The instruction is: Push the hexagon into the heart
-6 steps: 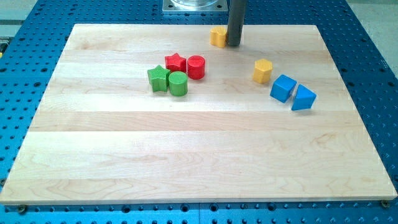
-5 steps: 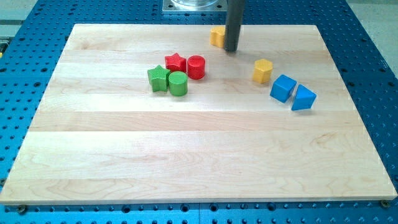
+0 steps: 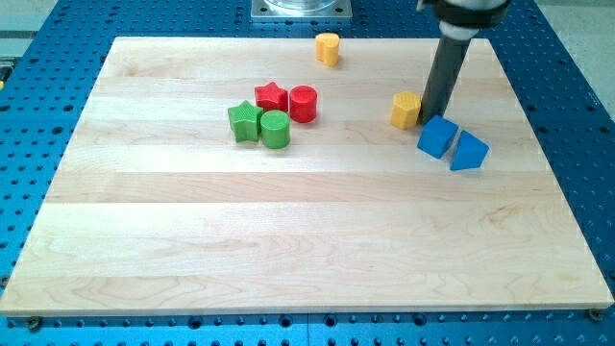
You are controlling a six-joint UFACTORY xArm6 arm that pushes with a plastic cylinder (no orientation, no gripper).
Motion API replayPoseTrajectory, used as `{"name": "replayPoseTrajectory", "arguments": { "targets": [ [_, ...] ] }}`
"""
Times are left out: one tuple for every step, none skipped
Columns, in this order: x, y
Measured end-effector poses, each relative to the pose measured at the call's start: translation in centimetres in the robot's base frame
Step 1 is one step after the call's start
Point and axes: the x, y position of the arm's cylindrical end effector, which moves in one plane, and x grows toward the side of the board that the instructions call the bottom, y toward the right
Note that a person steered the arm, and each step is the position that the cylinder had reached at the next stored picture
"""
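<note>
The yellow hexagon (image 3: 405, 110) lies right of the board's centre, toward the view's top. The yellow heart (image 3: 328, 47) sits near the board's top edge, up and to the left of the hexagon. My tip (image 3: 434, 119) is down on the board just right of the hexagon, touching or nearly touching its right side. It stands between the hexagon and the blue cube (image 3: 437, 136), which is just below it.
A blue triangular block (image 3: 469, 151) sits against the blue cube's right side. A cluster lies left of centre: a red star (image 3: 272, 96), a red cylinder (image 3: 303, 103), a green star (image 3: 245, 121) and a green cylinder (image 3: 275, 129). The wooden board (image 3: 288, 240) rests on a blue perforated table.
My tip has left the heart's right side and moved right and down to the hexagon's right side. The heart now sits slightly further up and left. The hexagon has not moved.
</note>
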Motion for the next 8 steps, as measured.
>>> {"name": "replayPoseTrajectory", "arguments": {
  "targets": [
    [-2.1,-2.9],
    [-7.9,-7.8],
    [-10.7,-13.1],
    [-3.8,-11.8],
    [-4.8,-12.0],
    [-6.5,-14.1],
    [-6.6,-21.2],
    [-8.6,-20.0]
  ]
}}
